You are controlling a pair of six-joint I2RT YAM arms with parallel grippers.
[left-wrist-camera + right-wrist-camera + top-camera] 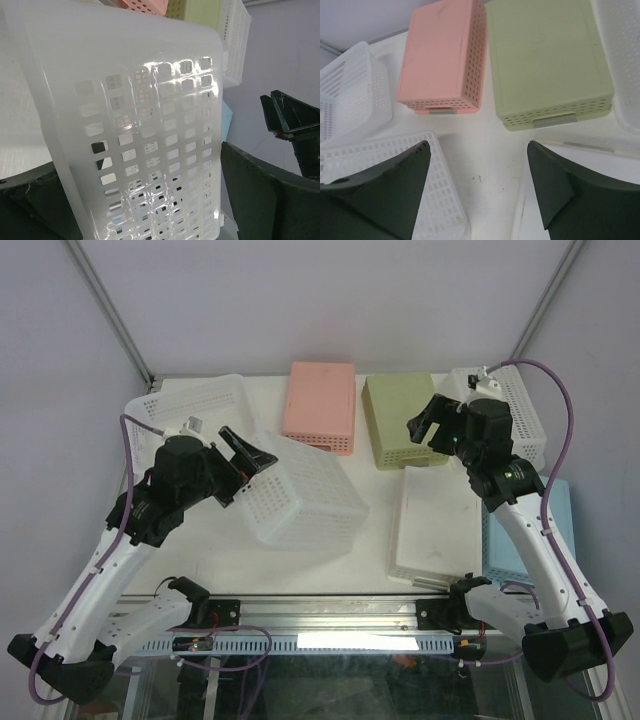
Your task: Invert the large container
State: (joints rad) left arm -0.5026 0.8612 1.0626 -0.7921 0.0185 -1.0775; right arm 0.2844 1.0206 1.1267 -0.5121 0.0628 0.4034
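Here the large container (pixel 300 495), a white perforated bin, is raised left of centre over the table (pixel 200 560), tipped so that one latticed wall and a broad face turn upward towards the overhead camera. The left gripper (pixel 243 468) is at its upper left edge, one finger lying over the top of the bin and the other down beside its wall. From the left wrist, the bin's wall (pixel 150 140) fills nearly the whole view between the two dark fingers (pixel 265 195), which stand wide apart (whether they actually press on the plastic, I cannot tell).

The right gripper (pixel 430 422) hangs over the back right part of the table, above the near edge of the green container (pixel 400 420). Its fingers (pixel 395 195) are spread, with only bare tabletop between them.

A pink container (pixel 320 405) lies bottom up just beside the green one. A white basket (pixel 200 405) stands at the back left and another white basket (pixel 520 415) at the back right. A flat white bin (pixel 440 525) lies near the right arm, with a blue container (pixel 562 525) just to its right.
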